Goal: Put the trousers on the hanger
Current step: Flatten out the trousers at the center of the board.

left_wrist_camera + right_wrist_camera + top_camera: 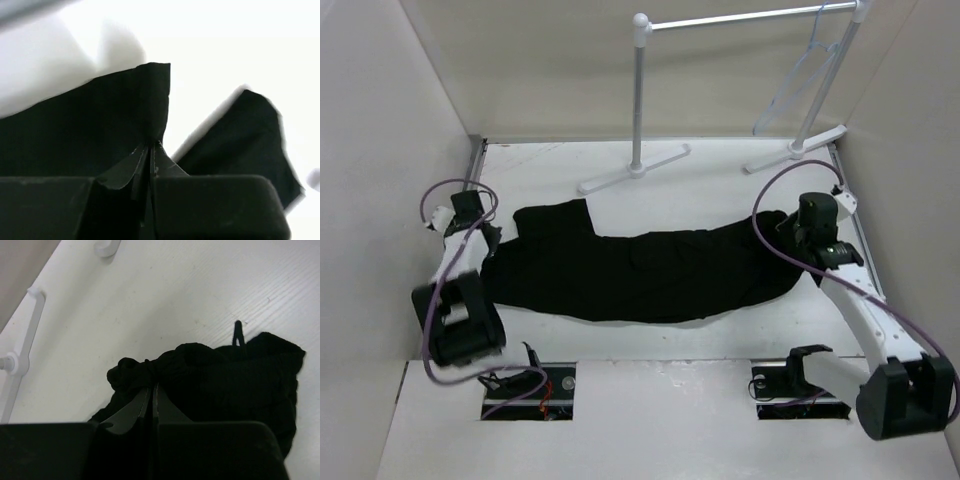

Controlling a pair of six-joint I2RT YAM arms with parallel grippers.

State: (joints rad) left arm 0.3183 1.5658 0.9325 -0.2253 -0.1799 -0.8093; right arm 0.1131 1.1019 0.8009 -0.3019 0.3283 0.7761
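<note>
The black trousers lie stretched flat at centre, the left gripper pinched shut on an edge at 9 o'clock and the right gripper clamped on bunched cloth at 3 o'clock. The hanger dangles from the rack at 1 o'clock, well apart. Such thin pinches could slip as the fabric's weight comes up, and the loosely hung hanger could swing aside.

Bright, even light; left wrist view overexposed, blurred.

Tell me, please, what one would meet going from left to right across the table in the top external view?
The left gripper, pinching one end of the cloth → the trousers, spread along the table → the right gripper, pinching the other end.
</note>
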